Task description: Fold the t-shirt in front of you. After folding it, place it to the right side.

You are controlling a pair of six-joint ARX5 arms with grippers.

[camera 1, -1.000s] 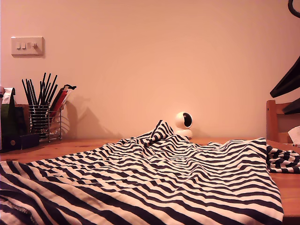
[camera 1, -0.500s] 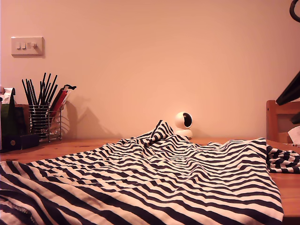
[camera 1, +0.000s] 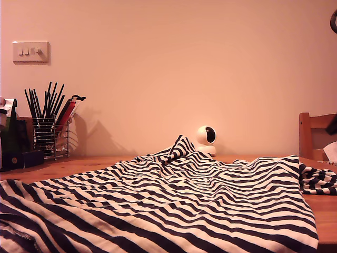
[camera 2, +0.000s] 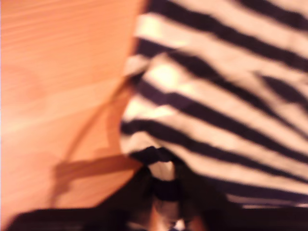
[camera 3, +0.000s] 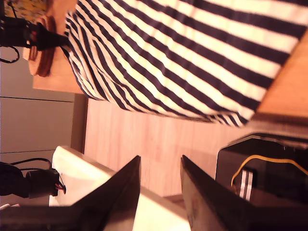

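Note:
The t-shirt (camera 1: 174,200), striped dark navy and white, lies spread and wrinkled over most of the wooden table (camera 1: 79,164), with a bunched part (camera 1: 318,179) at the exterior view's right. The blurred first wrist view shows my first gripper (camera 2: 164,202) shut on a bunched edge of the t-shirt (camera 2: 216,96), beside bare table (camera 2: 57,72). My second gripper (camera 3: 161,168) is open and holds nothing. It hangs well away from the t-shirt (camera 3: 183,57), which drapes over a table edge above the floor. Neither gripper shows clearly in the exterior view.
A wire holder of pens (camera 1: 50,132) and dark boxes (camera 1: 13,142) stand at the exterior view's back left. A small white round camera (camera 1: 206,138) sits behind the shirt. A wooden chair back (camera 1: 313,134) rises at the exterior view's right. A black case (camera 3: 260,168) lies on the floor.
A dark arm at the exterior view's right edge has moved down and to the right and almost left the picture. The t-shirt on the table looks unchanged.

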